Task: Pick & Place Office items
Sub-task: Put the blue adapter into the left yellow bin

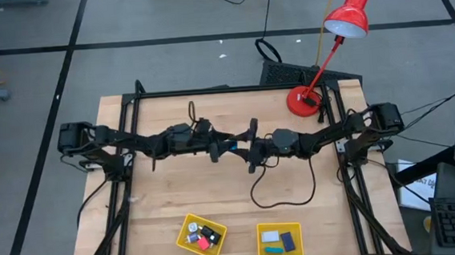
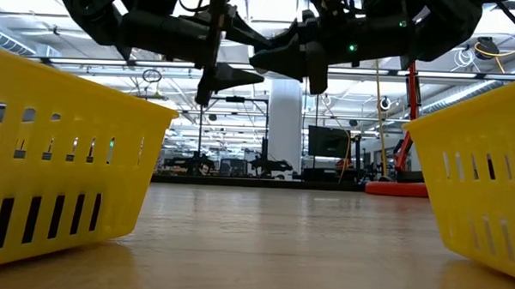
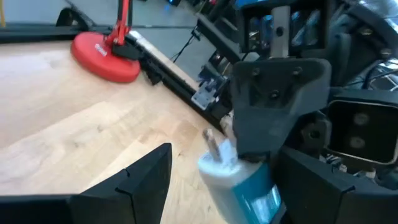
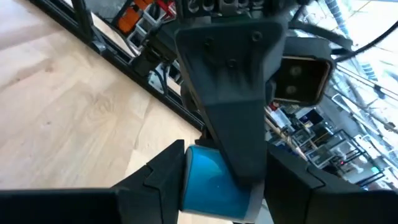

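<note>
Meeting above the table's middle, we are passing a teal-and-white office item [image 3: 239, 180] between arms: left gripper [image 1: 215, 150] is still part open and right gripper [image 1: 251, 151] clamps it, well away from the yellow trays [image 1: 182, 230].

Lighting: bright, even, from overhead ceiling strips. Shadows: faint on the bench [image 1: 216, 192]. Glare: backlit arms in low view. Focus: yellow trays [image 2: 60, 155] and wrist-view foregrounds soft.
</note>
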Robot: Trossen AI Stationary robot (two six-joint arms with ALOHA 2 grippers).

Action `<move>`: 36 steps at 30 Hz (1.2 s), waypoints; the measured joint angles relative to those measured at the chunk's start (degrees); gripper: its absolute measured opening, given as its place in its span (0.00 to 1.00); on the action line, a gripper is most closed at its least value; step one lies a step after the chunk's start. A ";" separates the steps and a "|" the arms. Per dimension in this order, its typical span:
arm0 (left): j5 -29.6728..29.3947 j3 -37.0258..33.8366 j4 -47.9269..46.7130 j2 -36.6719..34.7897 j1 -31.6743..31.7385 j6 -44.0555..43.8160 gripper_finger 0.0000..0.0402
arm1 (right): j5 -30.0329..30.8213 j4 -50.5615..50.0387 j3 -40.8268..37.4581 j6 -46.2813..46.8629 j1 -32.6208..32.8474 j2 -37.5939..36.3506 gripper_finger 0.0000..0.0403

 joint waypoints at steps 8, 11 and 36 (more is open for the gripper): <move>3.25 0.74 -0.59 0.06 0.07 -4.95 0.66 | 1.06 1.65 -0.02 -2.70 0.82 0.05 0.41; 5.57 0.73 0.60 0.01 0.02 -5.92 0.62 | 1.02 2.03 0.00 -3.14 0.71 0.00 0.41; 3.97 0.70 -16.20 -10.32 -2.22 25.73 0.38 | 7.72 -14.11 -0.96 23.59 1.00 -8.55 0.62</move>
